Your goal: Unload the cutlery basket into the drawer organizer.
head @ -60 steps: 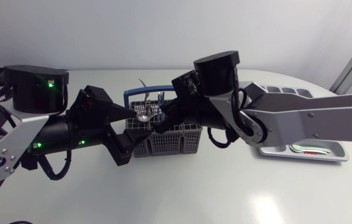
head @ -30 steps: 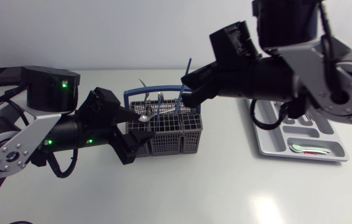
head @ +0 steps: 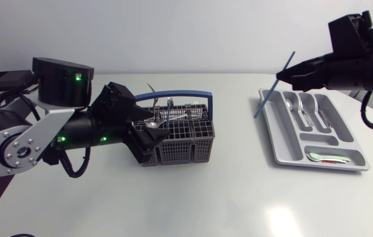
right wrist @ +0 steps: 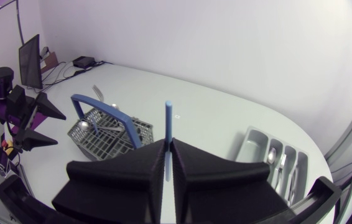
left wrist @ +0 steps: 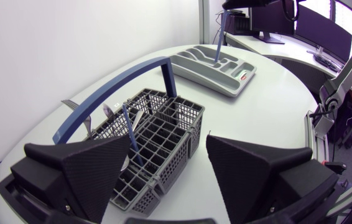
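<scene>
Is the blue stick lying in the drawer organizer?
No, the right gripper is shut on the blue stick, holding it tilted over the drawer organizer.

White table (head: 206, 197): grey cutlery basket (head: 180, 150) left of middle; grey drawer organizer (head: 284, 141) well apart, right.

Basket (head: 185, 153) left of organizer (head: 281, 149), seemingly well apart

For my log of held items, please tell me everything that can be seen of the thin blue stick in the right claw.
The blue stick is thin, straight and plain, plastic by its look. The right claw is shut on it, nearer its upper end, and both ends show. It hangs tilted, its lower end at the edge of the drawer organizer; whether it touches there cannot be told.
</scene>
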{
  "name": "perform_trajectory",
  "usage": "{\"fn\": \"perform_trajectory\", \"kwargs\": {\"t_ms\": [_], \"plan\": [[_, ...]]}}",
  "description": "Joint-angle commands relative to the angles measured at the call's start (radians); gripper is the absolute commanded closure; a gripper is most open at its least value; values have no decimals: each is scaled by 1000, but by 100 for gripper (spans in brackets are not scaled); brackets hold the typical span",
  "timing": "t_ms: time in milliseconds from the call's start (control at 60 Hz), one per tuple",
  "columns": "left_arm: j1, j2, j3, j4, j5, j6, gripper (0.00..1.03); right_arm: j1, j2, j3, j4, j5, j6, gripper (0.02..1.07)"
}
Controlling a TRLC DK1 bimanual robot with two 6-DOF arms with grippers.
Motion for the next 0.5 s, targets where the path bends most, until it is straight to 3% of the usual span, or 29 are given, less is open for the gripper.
{"fn": "perform_trajectory", "kwargs": {"t_ms": [0, 233, 483], "plan": [[-8, 26, 39, 13, -9, -20, 14, -75, 31, -33, -29, -30, -61, 101], [-6, 42, 53, 27, -18, -20, 14, -273, 176, -28, -62, -84, -171, 101], [-19, 59, 52, 36, -33, -31, 14, -309, 301, -28, -58, -71, -208, 101]]}}
